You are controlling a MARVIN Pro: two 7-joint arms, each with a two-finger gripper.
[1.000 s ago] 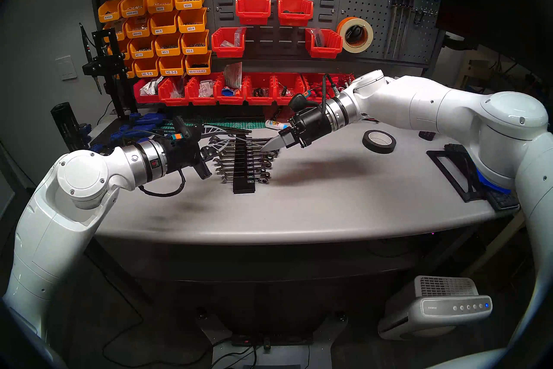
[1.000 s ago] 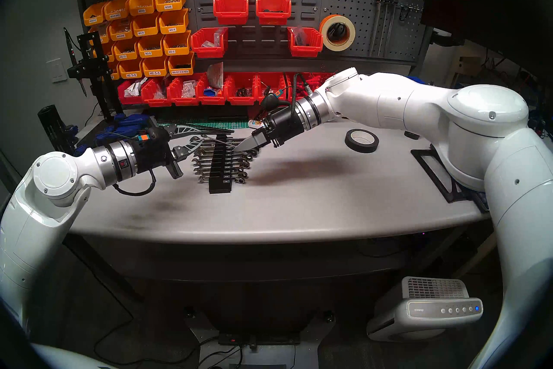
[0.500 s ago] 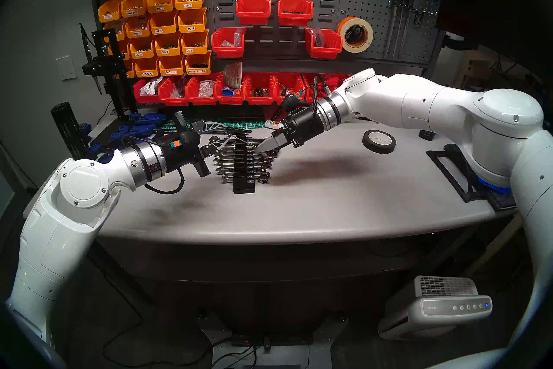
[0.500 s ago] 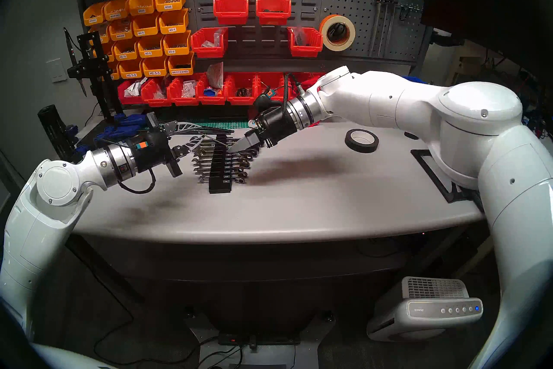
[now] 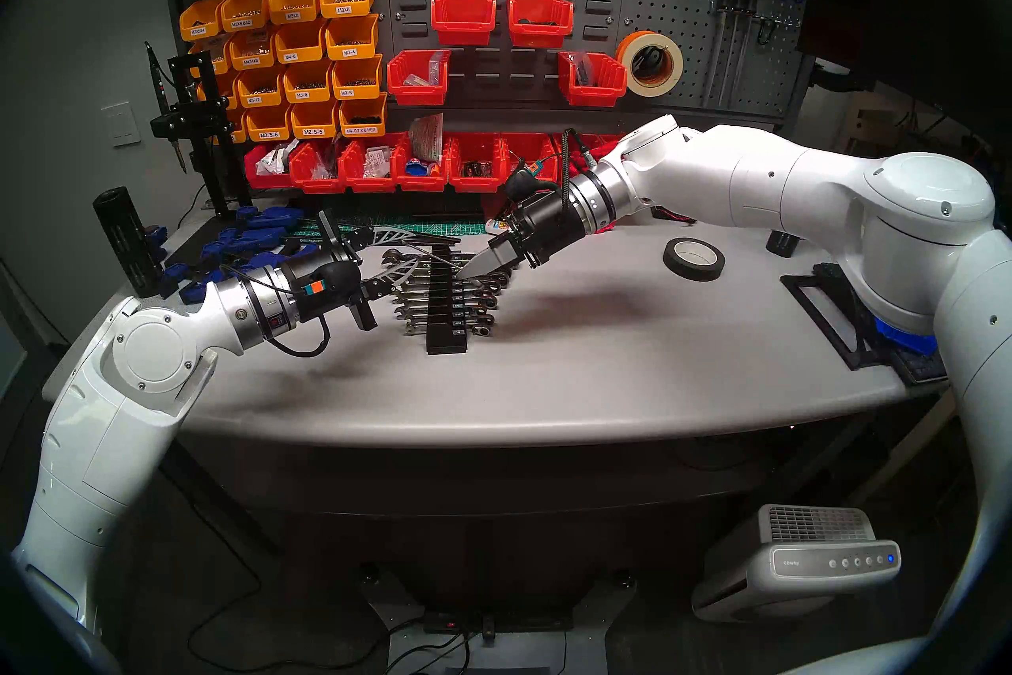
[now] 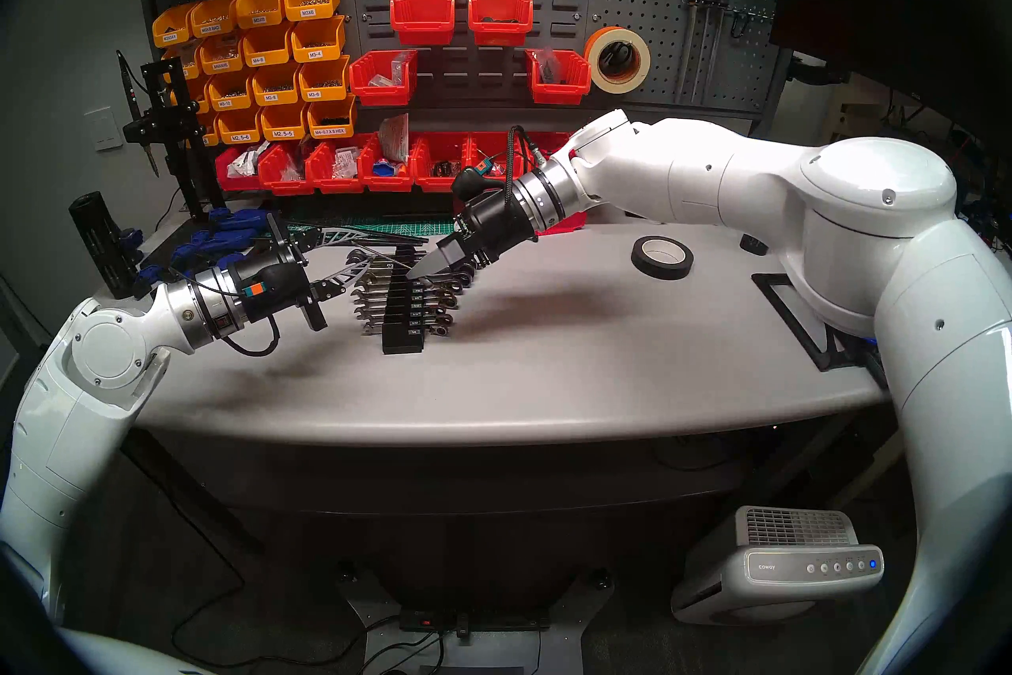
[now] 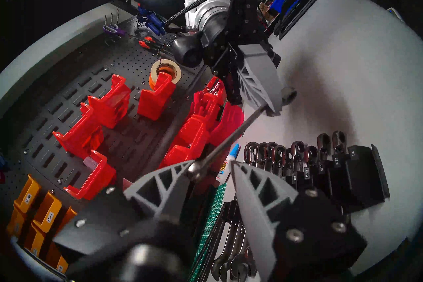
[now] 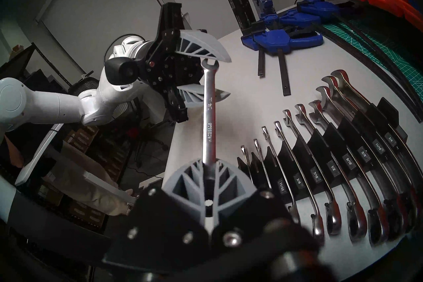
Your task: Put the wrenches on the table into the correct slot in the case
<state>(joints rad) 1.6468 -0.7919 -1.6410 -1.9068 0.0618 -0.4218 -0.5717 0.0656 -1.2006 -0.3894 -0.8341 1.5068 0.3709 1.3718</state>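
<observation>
My right gripper (image 5: 472, 268) is shut on a chrome wrench (image 8: 209, 119) near its ring end and holds it in the air over the back part of the black case (image 5: 446, 312). The wrench (image 5: 438, 257) points left, towards my left gripper (image 5: 415, 249). The left gripper is open, and the wrench's open-jaw end lies between its fingers and touches one fingertip (image 7: 190, 166). The case stands mid-table (image 5: 547, 372) with several wrenches in its slots; the front 1/4 slot (image 7: 353, 154) looks empty. No other loose wrench shows.
A black tape roll (image 5: 694, 258) lies right of the case. Blue clamps (image 5: 246, 241), thin black rods, a green cutting mat (image 5: 454, 228) and a glue bottle (image 5: 495, 226) lie behind it. Red bins (image 5: 427, 164) line the back. A black frame (image 5: 832, 318) sits at far right.
My right gripper carried the wrench a little left and back over the case. My left gripper rolled until its open fingers straddled the wrench's open-jaw end.
</observation>
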